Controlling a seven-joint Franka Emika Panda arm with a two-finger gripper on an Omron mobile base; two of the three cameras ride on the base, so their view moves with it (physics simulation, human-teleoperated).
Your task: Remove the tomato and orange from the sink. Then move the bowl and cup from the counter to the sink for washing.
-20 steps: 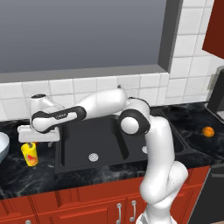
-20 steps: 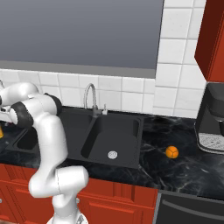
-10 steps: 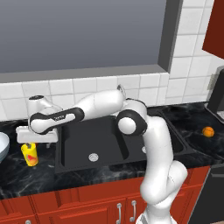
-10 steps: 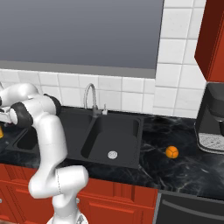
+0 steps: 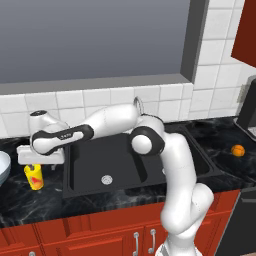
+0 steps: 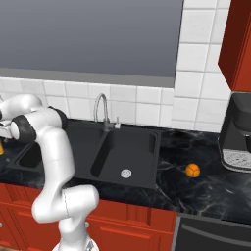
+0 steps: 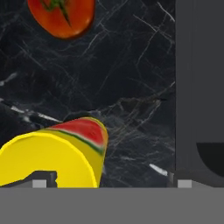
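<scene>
Hand (image 5: 34, 165) lower over cup (image 5: 34, 177)

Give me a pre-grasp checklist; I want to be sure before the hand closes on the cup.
1. Hand open: ok.
2. Hand above the cup: ok.
3. Cup centred between the fingers: not ok; in the hand view it sits toward one finger.
4. Cup upright on the counter: ok.
5. Tomato out of the sink: ok, on the counter.
6. Orange out of the sink: ok.
</scene>
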